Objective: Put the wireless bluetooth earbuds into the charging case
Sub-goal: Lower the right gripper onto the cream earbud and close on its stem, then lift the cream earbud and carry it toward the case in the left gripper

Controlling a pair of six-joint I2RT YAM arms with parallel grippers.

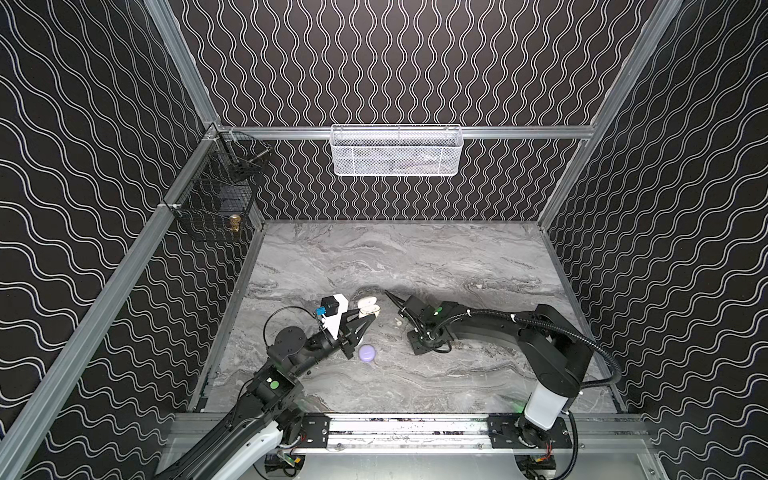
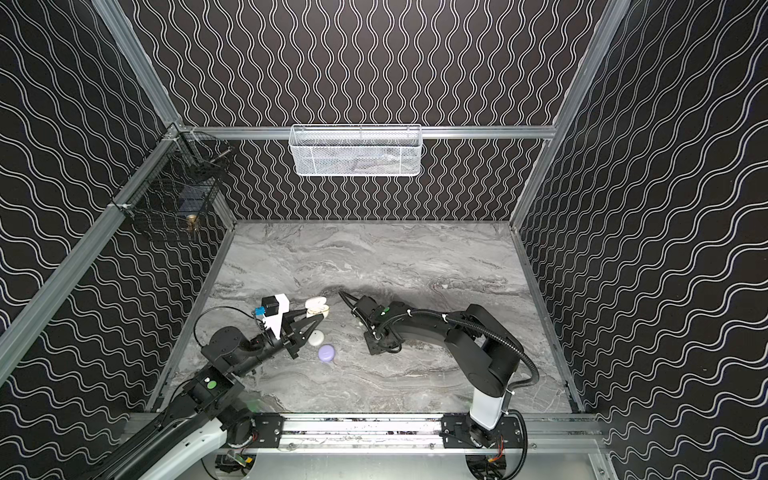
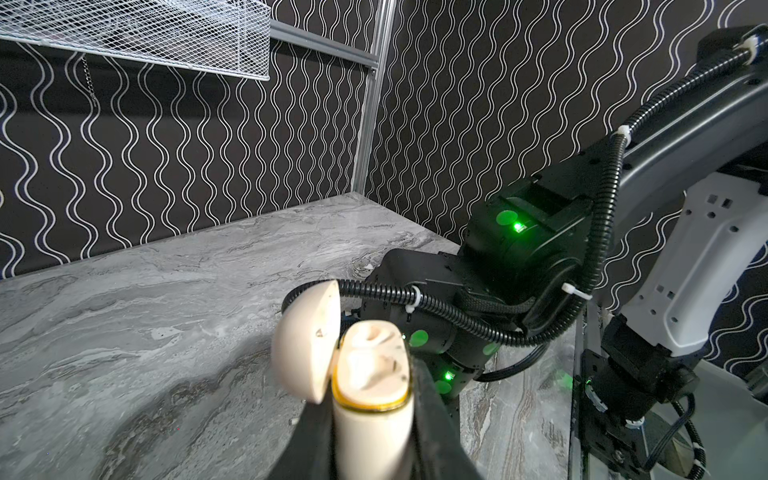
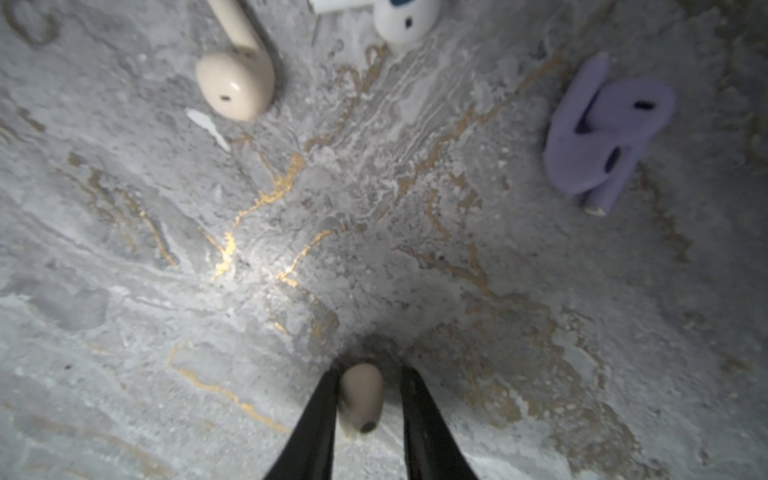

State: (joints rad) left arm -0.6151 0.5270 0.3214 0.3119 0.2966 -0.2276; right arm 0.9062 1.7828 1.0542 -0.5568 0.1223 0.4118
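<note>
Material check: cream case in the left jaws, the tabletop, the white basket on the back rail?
The cream case looks like moulded hard plastic: a smooth satin shell with soft highlights. The tabletop has a grey marble look with veining; real stone or printed laminate can't be told. The white basket is diamond mesh on a wire frame, probably white-coated metal.

top views: high over front rail at 6 o'clock, facing down toward 12, far, sharing whole marble tabletop | left wrist: low, near cream case, facing 1 o'clock, sharing mesh basket with top views | right wrist: close, steeply down onto tabletop
</note>
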